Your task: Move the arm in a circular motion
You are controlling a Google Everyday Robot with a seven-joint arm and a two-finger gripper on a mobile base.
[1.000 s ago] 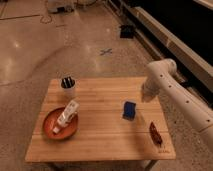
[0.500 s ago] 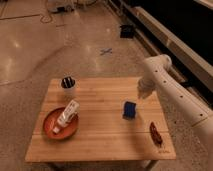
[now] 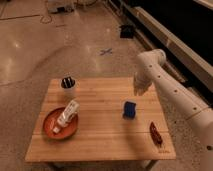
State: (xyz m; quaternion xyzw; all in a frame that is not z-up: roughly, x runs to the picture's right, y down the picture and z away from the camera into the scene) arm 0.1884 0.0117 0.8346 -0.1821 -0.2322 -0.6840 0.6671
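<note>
Extending from the lower right, the arm (image 3: 172,92) bends at its rounded top joint; the gripper (image 3: 140,88) (fingers partly open) points down over the far right edge of the table (image 3: 102,131).

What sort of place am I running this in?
Likely a robotics lab: polished concrete floor, blue tape cross, lone wooden table; the arm holds its tool partly open over the far right corner.
</note>
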